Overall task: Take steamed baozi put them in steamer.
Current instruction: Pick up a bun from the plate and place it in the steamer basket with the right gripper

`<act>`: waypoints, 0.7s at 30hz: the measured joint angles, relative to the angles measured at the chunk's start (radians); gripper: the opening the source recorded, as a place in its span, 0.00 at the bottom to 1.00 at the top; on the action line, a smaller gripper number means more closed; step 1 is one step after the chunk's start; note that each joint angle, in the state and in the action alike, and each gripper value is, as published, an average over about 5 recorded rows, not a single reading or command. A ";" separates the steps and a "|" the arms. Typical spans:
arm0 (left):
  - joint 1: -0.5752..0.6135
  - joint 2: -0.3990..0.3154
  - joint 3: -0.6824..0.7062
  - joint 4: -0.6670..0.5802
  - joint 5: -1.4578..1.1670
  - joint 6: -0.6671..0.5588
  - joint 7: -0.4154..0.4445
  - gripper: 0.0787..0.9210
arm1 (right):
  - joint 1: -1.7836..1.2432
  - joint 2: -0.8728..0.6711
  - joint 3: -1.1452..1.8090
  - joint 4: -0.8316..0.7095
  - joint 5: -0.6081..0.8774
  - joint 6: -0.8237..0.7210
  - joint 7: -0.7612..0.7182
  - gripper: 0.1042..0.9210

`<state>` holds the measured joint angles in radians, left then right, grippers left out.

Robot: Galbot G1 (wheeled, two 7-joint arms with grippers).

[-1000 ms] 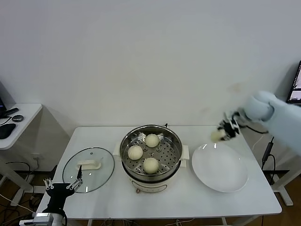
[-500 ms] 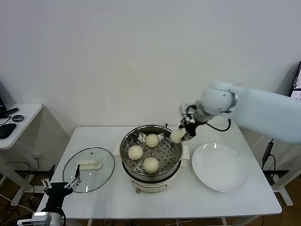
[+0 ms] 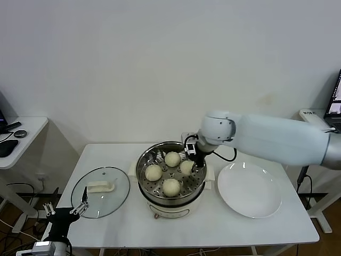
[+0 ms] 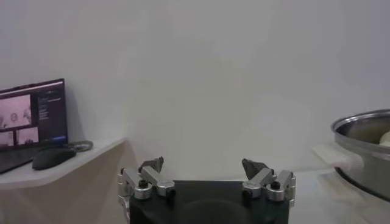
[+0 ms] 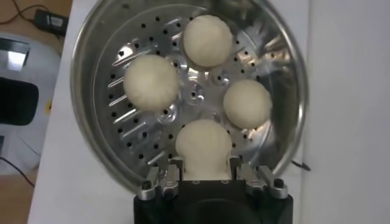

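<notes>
The right tool (image 3: 188, 161) grips the fourth baozi (image 5: 203, 146) over the steamer (image 3: 145, 160) tray (three buns (image 3: 171, 158) already inside). The left tool (image 3: 65, 213), fingers spread, waits beside the table (image 3: 213, 224)

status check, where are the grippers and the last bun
Right gripper shut on fourth baozi, over steamer tray. Three baozi already in. Left gripper open, parked low by table edge. Nothing in the way.
</notes>
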<state>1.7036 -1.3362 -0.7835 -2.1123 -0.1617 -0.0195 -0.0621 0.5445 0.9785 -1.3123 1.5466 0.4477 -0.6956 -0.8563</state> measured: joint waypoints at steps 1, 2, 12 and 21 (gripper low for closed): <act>0.000 0.000 0.000 -0.001 0.000 0.000 0.000 0.88 | -0.007 0.005 0.001 -0.006 -0.006 -0.002 0.002 0.45; 0.000 0.000 0.000 -0.001 0.000 0.000 0.000 0.88 | -0.014 0.010 0.002 -0.012 -0.012 -0.005 0.003 0.45; 0.000 0.001 -0.004 -0.003 -0.001 -0.001 0.000 0.88 | -0.063 0.027 0.014 -0.049 -0.045 -0.020 0.011 0.47; -0.001 -0.002 -0.003 -0.007 0.000 0.000 0.000 0.88 | -0.081 0.026 0.047 -0.056 -0.048 -0.025 0.016 0.75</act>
<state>1.7026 -1.3379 -0.7868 -2.1192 -0.1622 -0.0197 -0.0622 0.4637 1.0049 -1.2657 1.4904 0.3994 -0.7206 -0.8399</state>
